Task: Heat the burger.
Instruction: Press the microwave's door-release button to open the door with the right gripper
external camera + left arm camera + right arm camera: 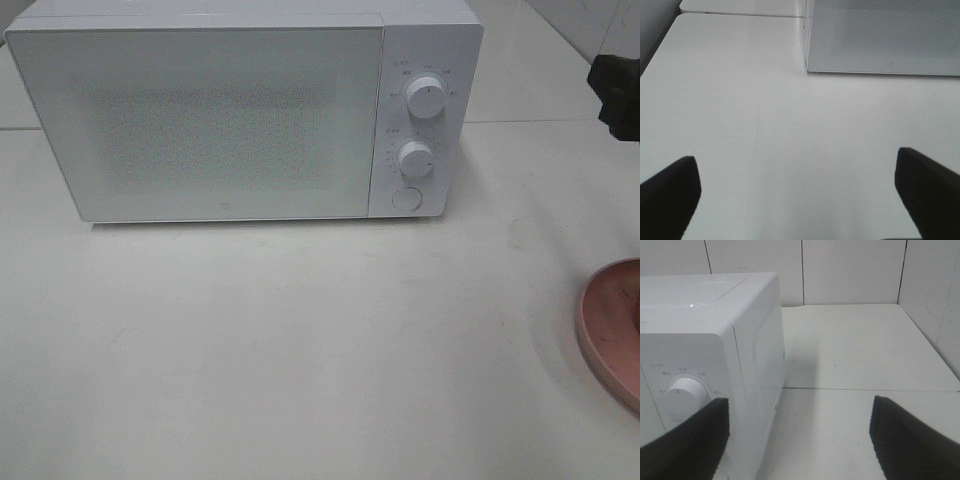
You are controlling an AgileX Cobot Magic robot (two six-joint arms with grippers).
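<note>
Plate [606, 330] (pink) right of microwave [200, 120], exterior view only

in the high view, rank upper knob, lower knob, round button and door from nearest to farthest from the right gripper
1. upper knob, highest of the three controls, closest to the right gripper
2. lower knob, just below it
3. round button, lowest control
4. door, off to the left of the controls
</note>
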